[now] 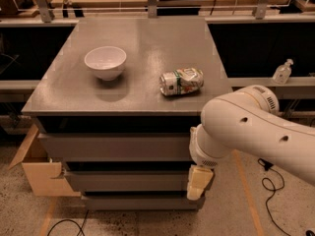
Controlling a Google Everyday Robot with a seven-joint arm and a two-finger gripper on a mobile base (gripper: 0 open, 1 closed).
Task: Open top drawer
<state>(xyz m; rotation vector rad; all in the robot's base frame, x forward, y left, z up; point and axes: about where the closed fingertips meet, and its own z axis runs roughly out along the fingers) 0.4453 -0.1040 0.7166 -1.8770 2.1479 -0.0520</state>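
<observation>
Camera view, grey tabletop [142,38], bowl [105,62], can [181,81], tool [198,185] near top drawer [113,147]

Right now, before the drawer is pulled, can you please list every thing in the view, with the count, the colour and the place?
cabinet: one, grey, centre of the view.
top drawer: one, grey, directly under the cabinet top.
lower drawers: two, grey, below the top drawer.
bowl: one, white, upright, left on the cabinet top.
can: one, green and white, dented, lying on its side right of the bowl.
cardboard box: one, brown, on the floor left of the cabinet.
bottle: one, clear, on the ledge at right.
cable: black, on the floor at right.
arm: one, white, entering from the right.
gripper: one, cream, pointing down before the drawers' right end.
</observation>
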